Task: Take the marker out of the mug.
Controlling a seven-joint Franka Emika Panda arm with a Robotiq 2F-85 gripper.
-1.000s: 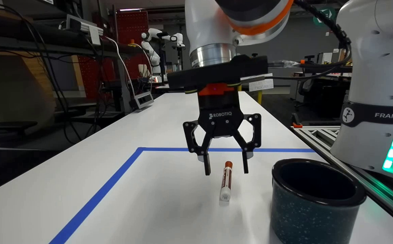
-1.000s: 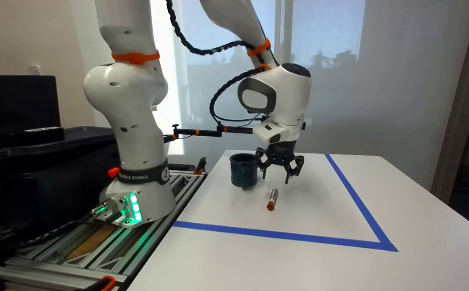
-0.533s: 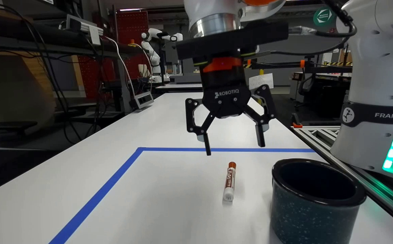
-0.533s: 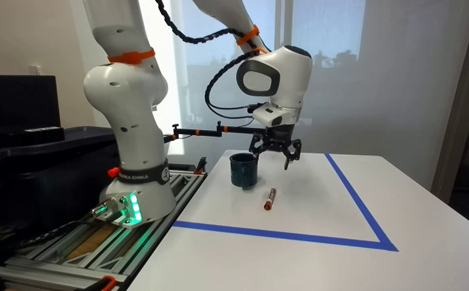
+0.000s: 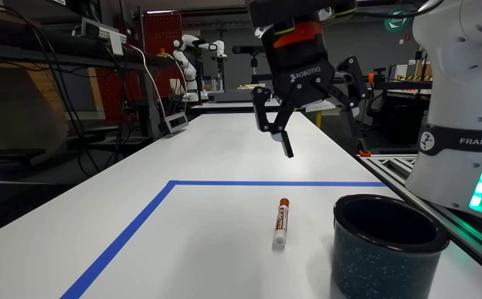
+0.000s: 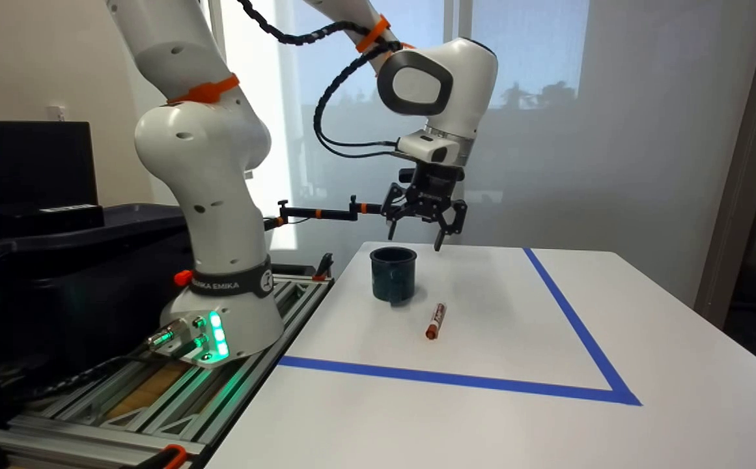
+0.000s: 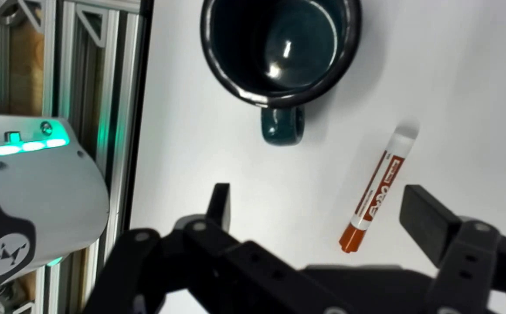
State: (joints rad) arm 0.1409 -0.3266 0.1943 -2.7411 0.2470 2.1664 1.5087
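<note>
The marker (image 5: pixel 281 224) has a red cap and a whitish end. It lies flat on the white table, beside the mug and apart from it, in both exterior views (image 6: pixel 435 321) and in the wrist view (image 7: pixel 378 187). The dark blue speckled mug (image 5: pixel 384 268) stands upright, also in an exterior view (image 6: pixel 393 279). In the wrist view the mug (image 7: pixel 282 126) is cut off at the top edge; the visible inside holds nothing. My gripper (image 5: pixel 326 151) is open and empty, tilted, well above the table. It also shows in an exterior view (image 6: pixel 415 241) and the wrist view (image 7: pixel 316 203).
Blue tape (image 6: pixel 456 378) marks an area on the table (image 6: pixel 612 312). The robot base (image 6: pixel 228 326) stands on a metal frame (image 6: pixel 176 404) along one table edge. A dark bin (image 6: pixel 71 286) and a screen stand behind the base.
My gripper has risen away from the table, tilted, and shifted toward the robot base side. The marker shifted slightly early on, then stayed still. The mug has not moved.
</note>
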